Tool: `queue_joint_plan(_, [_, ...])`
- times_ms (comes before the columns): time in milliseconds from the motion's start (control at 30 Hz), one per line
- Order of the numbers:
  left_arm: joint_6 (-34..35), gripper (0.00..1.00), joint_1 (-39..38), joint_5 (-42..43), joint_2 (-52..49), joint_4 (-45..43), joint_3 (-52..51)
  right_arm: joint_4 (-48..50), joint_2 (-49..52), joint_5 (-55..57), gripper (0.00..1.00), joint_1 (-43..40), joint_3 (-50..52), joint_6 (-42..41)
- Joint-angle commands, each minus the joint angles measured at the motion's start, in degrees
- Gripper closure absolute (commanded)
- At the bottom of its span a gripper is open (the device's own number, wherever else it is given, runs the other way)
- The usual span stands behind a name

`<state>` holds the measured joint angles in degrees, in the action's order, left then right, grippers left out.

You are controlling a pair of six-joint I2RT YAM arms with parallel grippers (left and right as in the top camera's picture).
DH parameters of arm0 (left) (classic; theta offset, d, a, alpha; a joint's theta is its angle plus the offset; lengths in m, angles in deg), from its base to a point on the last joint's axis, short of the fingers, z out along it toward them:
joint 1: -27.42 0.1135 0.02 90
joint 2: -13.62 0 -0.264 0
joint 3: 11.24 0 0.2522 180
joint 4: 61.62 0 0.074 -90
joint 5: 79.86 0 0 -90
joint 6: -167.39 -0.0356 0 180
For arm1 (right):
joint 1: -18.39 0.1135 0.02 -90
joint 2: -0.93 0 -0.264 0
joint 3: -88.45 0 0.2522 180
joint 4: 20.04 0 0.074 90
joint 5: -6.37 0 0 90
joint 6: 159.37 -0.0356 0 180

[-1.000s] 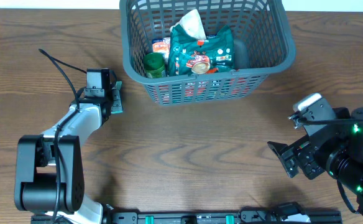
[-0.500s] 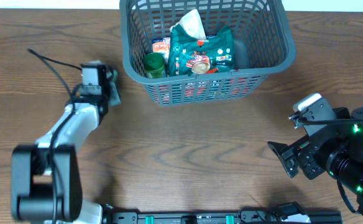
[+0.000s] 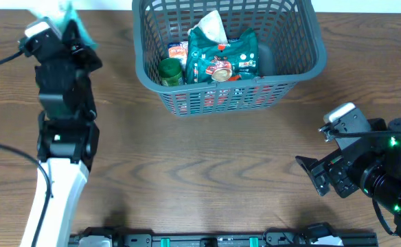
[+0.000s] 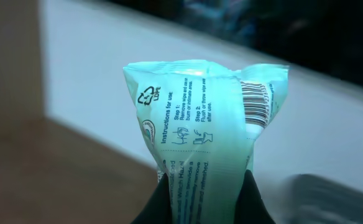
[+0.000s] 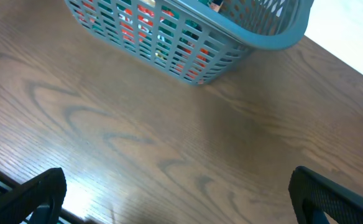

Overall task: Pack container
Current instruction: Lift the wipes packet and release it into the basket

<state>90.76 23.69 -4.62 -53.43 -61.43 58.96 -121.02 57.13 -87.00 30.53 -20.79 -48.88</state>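
While the left gripper [image 4: 203,202] pinches a pale green wipes packet [image 4: 200,124] by its lower end, aloft near the far-left corner of the bench [image 3: 207,158], the step in hand looks like the carry toward the container [image 3: 211,101], which sits at the far edge, right of centre, part-filled with groceries [image 3: 221,58]. Next the arm must swing right, clear the rim and release above a free patch (the right end looks least crowded). The right gripper [image 5: 176,186] hangs spread and empty over the near-right corner. Overhead, the packet is blurred at the frame edge; the wrist view cuts off its bottom, and no brand is readable.
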Motion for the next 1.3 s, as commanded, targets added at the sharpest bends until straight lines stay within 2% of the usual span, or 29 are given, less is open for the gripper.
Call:
queue_joint_plan(0, [-2.1, 0.94, -2.6, 12.4, 1.2, -0.8, 1.2, 0.0, -0.1, 0.2, 0.01, 0.2, -0.1, -0.7])
queue_joint_plan(100, [-2.4, 0.94, -5.0, 16.9, 0.8, -0.4, 1.2, -0.1, -0.1, 0.2, 0.01, 0.2, -0.1, -0.7])
queue_joint_plan(467, [-3.5, 0.94, -12.7, 19.8, -6.2, -0.8, 1.2, -0.1, -0.1, 0.2, 0.01, 0.2, -0.1, -0.7])
queue_joint_plan(733, [-3.5, 0.94, -13.3, 19.7, -8.6, -1.2, 1.2, -0.1, -0.1, 0.2, 0.01, 0.2, -0.1, -0.7])
queue_joint_plan(767, [-3.5, 0.83, -13.3, 19.7, -8.6, -1.5, 1.2, -0.1, -0.1, 0.2, 0.01, 0.2, -0.1, -0.7])
queue_joint_plan(833, [-3.5, 0.20, -13.3, 19.7, -8.6, -2.0, 1.2, 0.0, -0.1, 0.2, 0.01, 0.2, -0.1, -0.7])
queue_joint_plan(867, [-3.5, 0.01, -13.3, 19.7, -8.5, -2.4, 1.2, -0.1, -0.1, 0.2, 0.01, 0.2, -0.1, -0.7])
queue_joint_plan(1067, [-3.8, 0.01, -13.3, 19.7, -7.0, -4.0, 1.2, 0.0, -0.1, 0.2, 0.01, 0.2, -0.1, -0.7])
queue_joint_plan(1133, [-6.3, 0.01, -13.3, 19.4, -5.2, -3.5, 1.2, -0.1, -0.1, 0.2, 0.01, 0.2, -0.1, -0.7])
queue_joint_plan(1267, [-10.5, 0.01, -13.3, 11.1, 0.9, 1.2, 1.2, -0.1, -0.1, 0.2, 0.01, 0.2, -0.1, -0.7])
